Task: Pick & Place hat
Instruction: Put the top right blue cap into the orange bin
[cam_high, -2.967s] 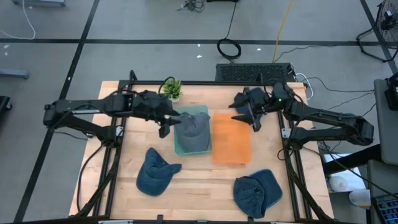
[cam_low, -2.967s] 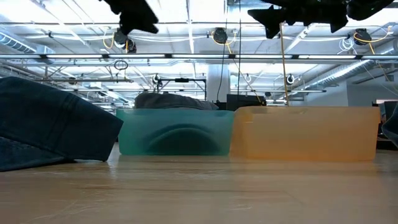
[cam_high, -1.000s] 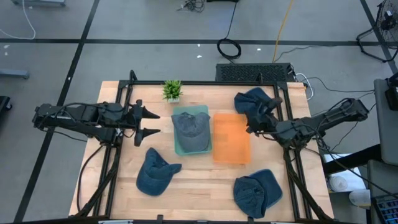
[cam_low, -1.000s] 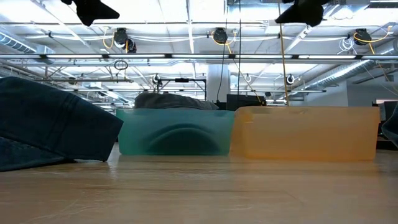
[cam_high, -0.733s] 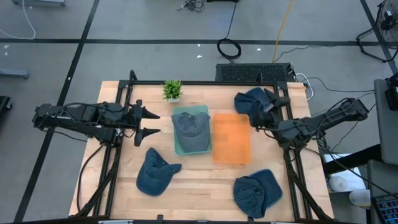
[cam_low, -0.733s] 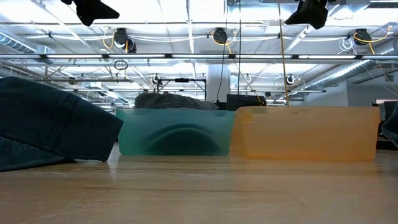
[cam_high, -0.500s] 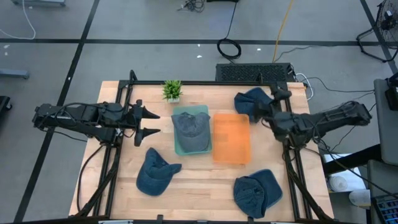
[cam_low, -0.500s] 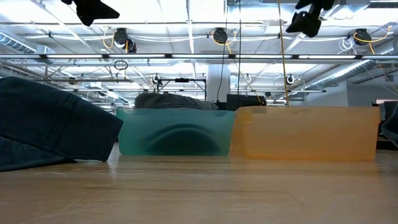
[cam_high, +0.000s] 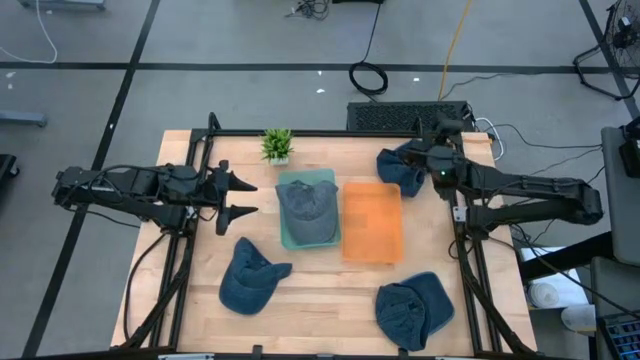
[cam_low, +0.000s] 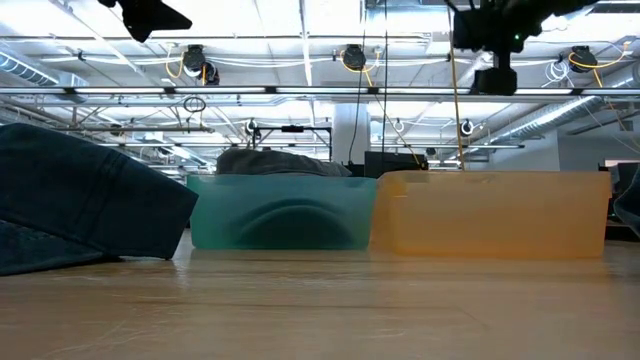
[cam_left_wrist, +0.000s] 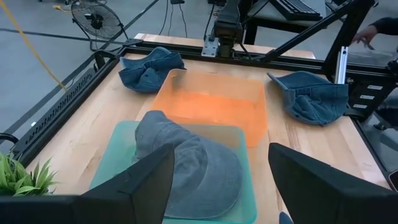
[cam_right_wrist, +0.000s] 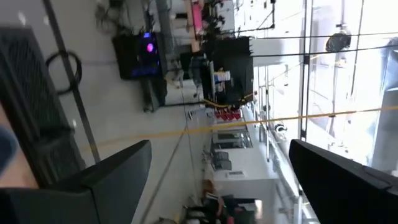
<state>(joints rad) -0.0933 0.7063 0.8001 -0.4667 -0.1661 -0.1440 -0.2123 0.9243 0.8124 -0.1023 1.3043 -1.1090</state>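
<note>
Hat (cam_high: 308, 207) lies in the green bin (cam_high: 288, 238), just beside the orange bin (cam_high: 371, 224) on the worktop (cam_high: 330, 290). Another hat (cam_high: 400, 166) sits at the far right corner, under the right gripper (cam_high: 437, 152), jaws wide apart. Left gripper (cam_high: 243, 197) hovers left of the green bin, jaws apart, empty.

I saw four denim caps: one (cam_high: 308, 205) in the teal bin, one (cam_high: 400, 165) crumpled far right, two (cam_high: 248, 277) (cam_high: 414, 308) near.
</note>
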